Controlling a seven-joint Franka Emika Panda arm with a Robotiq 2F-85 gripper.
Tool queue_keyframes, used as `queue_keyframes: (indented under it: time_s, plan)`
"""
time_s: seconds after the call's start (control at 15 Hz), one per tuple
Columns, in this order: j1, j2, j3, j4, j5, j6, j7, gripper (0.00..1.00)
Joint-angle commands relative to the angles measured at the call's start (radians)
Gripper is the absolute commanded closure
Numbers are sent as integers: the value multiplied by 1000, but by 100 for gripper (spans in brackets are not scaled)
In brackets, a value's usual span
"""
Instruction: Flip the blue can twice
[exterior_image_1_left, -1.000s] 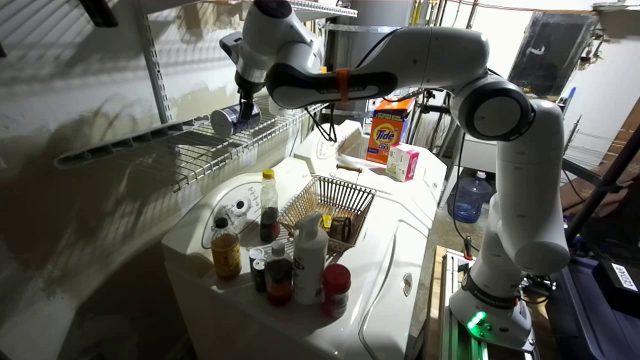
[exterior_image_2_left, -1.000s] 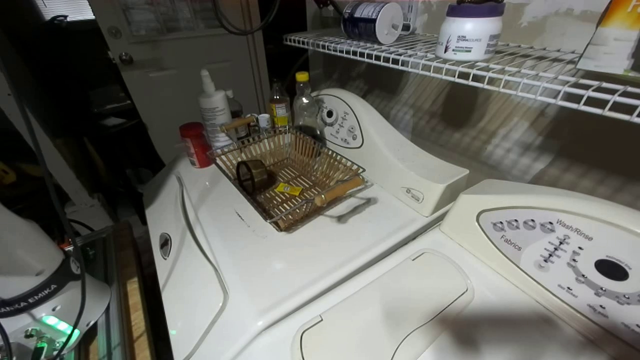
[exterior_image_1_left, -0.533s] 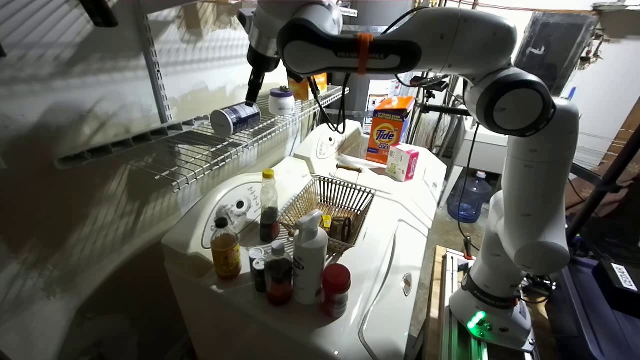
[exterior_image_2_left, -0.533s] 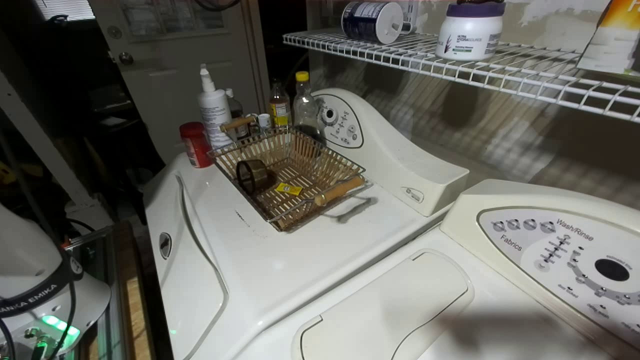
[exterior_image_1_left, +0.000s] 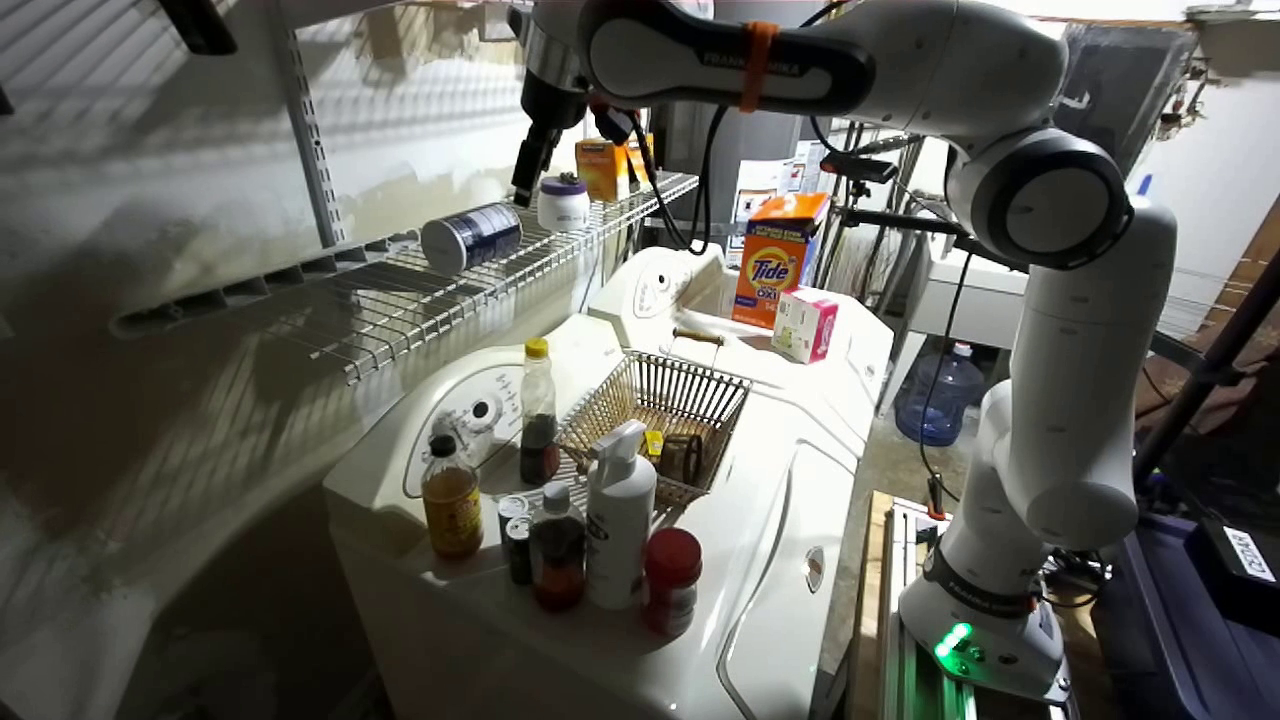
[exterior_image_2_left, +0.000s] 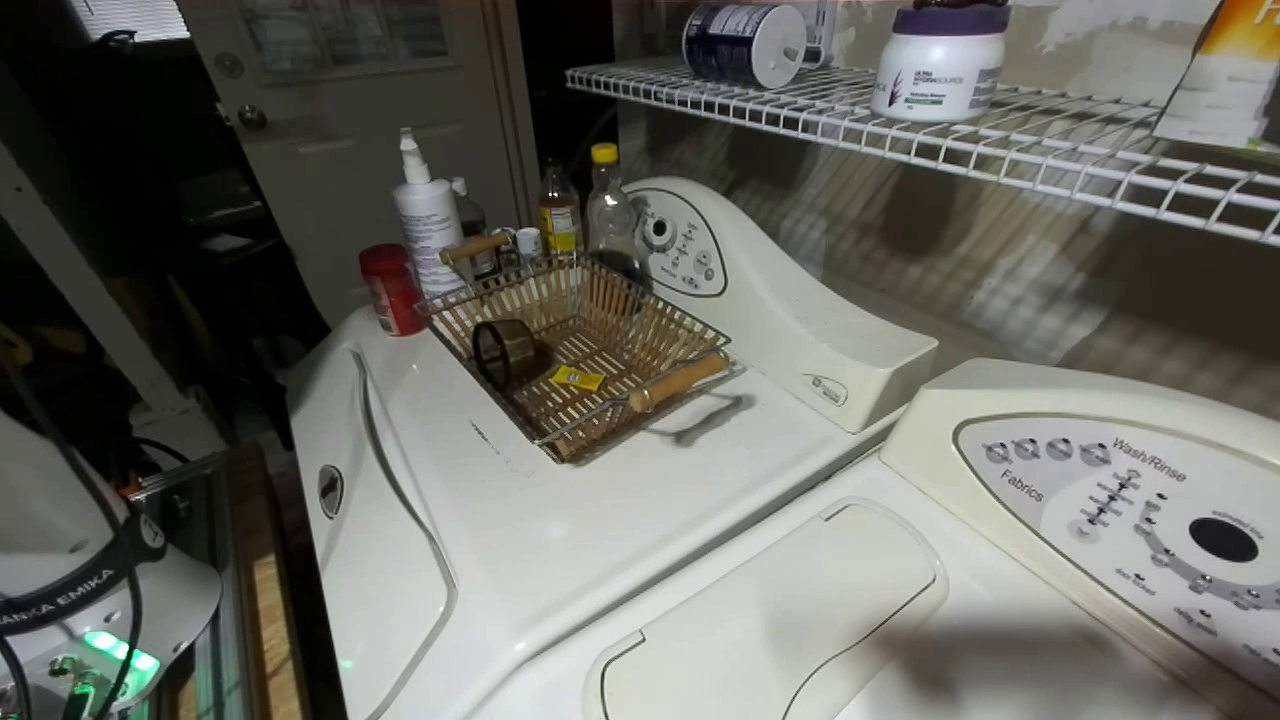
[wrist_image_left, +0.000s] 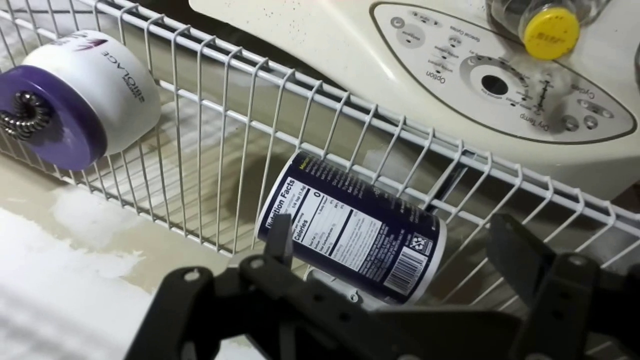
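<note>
The blue can (exterior_image_1_left: 472, 238) is a dark-blue cylinder with white ends and a nutrition label. It lies on its side on the white wire shelf, and it also shows in an exterior view (exterior_image_2_left: 740, 44) and the wrist view (wrist_image_left: 350, 227). My gripper (exterior_image_1_left: 523, 195) is above the can's far end, beside the white jar, and appears apart from the can. In the wrist view the gripper (wrist_image_left: 392, 220) has its fingers spread wide with nothing held. One finger overlaps the can's label in that view; the other stands past its end. The gripper is out of frame in an exterior view.
A white jar with a purple lid (exterior_image_1_left: 563, 204) stands on the wire shelf (exterior_image_1_left: 430, 318) close to the can, with an orange box (exterior_image_1_left: 603, 170) behind it. Below are a washer and dryer with a wicker basket (exterior_image_1_left: 655, 415) and several bottles, including a yellow-capped one (exterior_image_1_left: 539, 415).
My gripper has moved from over the can up and away toward the white jar, and the arm has risen with it. The can stays lying in the same place.
</note>
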Motion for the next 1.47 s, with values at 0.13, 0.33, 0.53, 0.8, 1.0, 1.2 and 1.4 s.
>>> queue_keyframes:
  time_s: [0.13,0.33,0.53,0.8,1.0,1.2,1.4]
  plan:
    - [-5,39,-5,50,54,16,132,0]
    - [-4,83,-7,103,89,2,261,0]
    - [-5,124,-12,151,115,-10,394,0]
    - [-34,175,-26,225,175,-35,529,0]
    - [-56,199,-40,257,203,-35,640,0]
    - [-72,223,-49,278,234,-30,762,0]
    - [-82,242,-52,287,257,-28,893,0]
